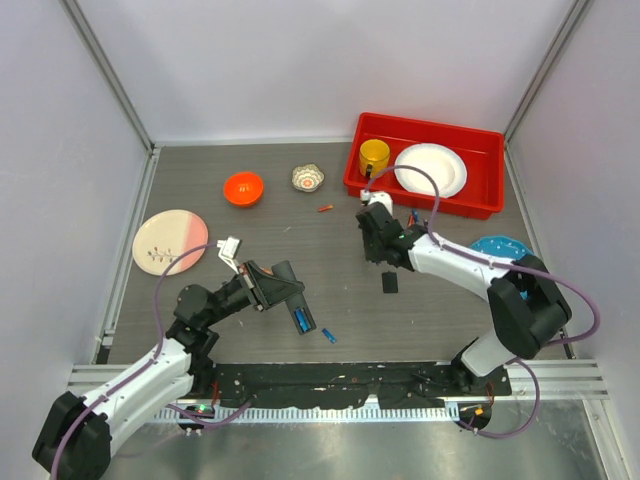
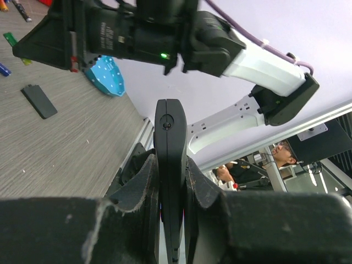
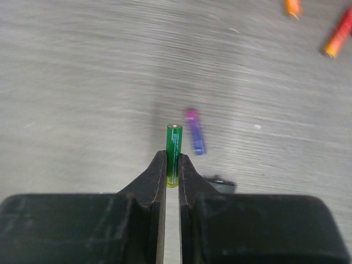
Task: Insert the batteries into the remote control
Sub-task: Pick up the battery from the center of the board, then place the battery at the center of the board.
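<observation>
At the near left of the surface point(image 1: 200, 180), the left tool point(image 2: 171, 173) is clenched on the remote control point(image 2: 168, 126), one unit, gripped across its thickness. Judged purpose: to steady it and present the battery recess to the other arm. One blue battery point(image 1: 300, 320) appears to be seated in that recess.

Right of centre, the right tool point(image 3: 172, 160) grasps one green battery point(image 3: 174, 140) by its near end. The far end projects past the fingertips, probably so it can enter the recess first.

Loose items on the surface:
- one purple-blue battery point(image 3: 194, 138)
- three orange-red batteries point(image 3: 336, 38)
- one loose blue battery point(image 1: 328, 336), near the remote control
- one black battery cover point(image 1: 390, 283), lying flat and well apart from the remote control, which leaves the recess open
</observation>
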`<state>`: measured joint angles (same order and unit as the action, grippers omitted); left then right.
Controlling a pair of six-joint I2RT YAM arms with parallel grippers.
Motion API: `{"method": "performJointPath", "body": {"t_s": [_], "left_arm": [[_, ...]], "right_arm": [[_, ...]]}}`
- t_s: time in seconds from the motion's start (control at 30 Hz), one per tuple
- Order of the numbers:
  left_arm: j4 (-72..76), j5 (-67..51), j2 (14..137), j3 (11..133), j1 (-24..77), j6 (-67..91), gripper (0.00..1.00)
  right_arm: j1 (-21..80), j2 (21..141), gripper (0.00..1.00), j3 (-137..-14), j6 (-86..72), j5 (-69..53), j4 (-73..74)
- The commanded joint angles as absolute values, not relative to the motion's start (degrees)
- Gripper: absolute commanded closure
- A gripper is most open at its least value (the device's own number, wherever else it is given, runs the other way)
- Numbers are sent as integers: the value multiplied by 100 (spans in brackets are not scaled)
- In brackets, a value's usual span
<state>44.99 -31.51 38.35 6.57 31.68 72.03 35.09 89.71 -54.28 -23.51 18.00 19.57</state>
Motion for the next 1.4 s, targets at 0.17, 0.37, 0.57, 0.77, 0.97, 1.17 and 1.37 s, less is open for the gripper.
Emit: {"method": "performJointPath", "body": {"t_s": [0.17, 0.37, 0.57, 0.77, 0.97, 1.17, 1.37], "left_arm": [[4974, -3199, 3639, 835, 3129, 7189, 100], [5028, -3024, 2963, 677, 3138, 7216, 100], [4387, -2699, 2137, 615, 3138, 6979, 100], [4359, -2566, 1969, 536, 3138, 6961, 100], [4386, -2575, 1986, 527, 3138, 6970, 99], [4377, -2549, 2004, 510, 3138, 6979, 100], [4333, -2540, 1995, 510, 3146, 6979, 100]], "right_arm": [[4913, 8851, 99, -5749, 1043, 1425, 1557], [4869, 8640, 99, -4826, 3179, 722, 116], [4764, 8648, 99, -4377, 4587, -149, -457], [4650, 8771, 99, -4245, 4957, -527, -300], [4535, 8947, 99, -4280, 5115, -729, 139], [4456, 9070, 98, -4333, 5001, -756, 228], [4456, 9105, 84, -4333, 4799, -642, 176]]}}
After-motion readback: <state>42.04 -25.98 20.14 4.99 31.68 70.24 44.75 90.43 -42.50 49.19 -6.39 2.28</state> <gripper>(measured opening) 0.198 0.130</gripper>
